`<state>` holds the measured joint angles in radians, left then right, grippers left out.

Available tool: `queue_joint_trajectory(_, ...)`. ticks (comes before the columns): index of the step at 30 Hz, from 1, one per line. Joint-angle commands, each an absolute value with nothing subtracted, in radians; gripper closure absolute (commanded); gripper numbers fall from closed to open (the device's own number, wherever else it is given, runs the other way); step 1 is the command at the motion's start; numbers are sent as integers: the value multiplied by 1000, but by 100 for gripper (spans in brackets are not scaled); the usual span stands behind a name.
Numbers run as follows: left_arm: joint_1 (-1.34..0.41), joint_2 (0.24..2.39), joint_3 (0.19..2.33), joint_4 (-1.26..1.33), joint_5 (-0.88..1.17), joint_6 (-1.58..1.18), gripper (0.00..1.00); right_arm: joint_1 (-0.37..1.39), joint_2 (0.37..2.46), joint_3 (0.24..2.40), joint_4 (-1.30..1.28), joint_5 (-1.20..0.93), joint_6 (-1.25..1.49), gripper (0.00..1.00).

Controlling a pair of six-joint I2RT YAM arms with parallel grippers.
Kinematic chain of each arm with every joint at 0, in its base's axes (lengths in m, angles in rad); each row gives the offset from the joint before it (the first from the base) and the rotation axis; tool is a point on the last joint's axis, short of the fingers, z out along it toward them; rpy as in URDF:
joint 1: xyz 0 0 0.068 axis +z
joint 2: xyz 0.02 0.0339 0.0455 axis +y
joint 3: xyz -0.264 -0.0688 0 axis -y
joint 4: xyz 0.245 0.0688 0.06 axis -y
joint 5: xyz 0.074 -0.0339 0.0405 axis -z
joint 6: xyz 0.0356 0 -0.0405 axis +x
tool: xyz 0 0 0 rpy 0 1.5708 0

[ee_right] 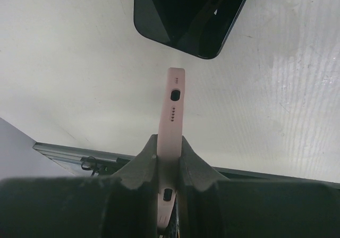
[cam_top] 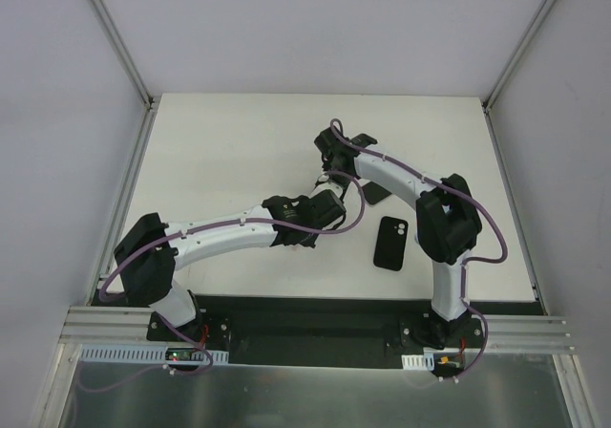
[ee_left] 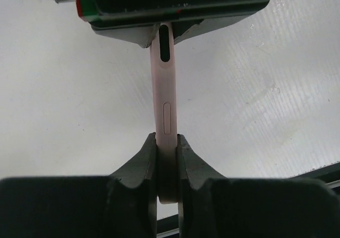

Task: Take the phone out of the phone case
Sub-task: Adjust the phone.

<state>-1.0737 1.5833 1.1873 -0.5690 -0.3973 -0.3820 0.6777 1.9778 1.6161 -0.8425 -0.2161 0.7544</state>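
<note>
A pink phone case [ee_left: 166,105] hangs edge-on above the table, held at both ends. My left gripper [ee_left: 167,142] is shut on its near end, and my right gripper [ee_left: 170,33] clamps the far end. In the right wrist view my right gripper [ee_right: 170,145] is shut on the same pink case [ee_right: 173,110], whose port holes face the camera. Whether a phone sits inside the case cannot be told from the edge. In the top view the two grippers, left [cam_top: 329,203] and right [cam_top: 334,168], meet at mid-table and hide the case.
A black phone-shaped slab [cam_top: 389,243] with a camera lens lies on the table to the right of the grippers. Another dark flat piece [cam_top: 378,194] shows partly under the right arm. A glossy black slab [ee_right: 191,15] lies on the white table [ee_right: 276,116] below the case.
</note>
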Motion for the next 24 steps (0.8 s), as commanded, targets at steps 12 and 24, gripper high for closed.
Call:
queue_joint_trajectory(12, -954, 1372, 1069, -531, -274, -386, 100, 664, 1849, 1608, -729, -273, 612, 20)
queue_joint_trajectory(24, -566, 1131, 838, -312, 282, -503, 100, 598, 1631, 1468, -519, -326, 511, 22)
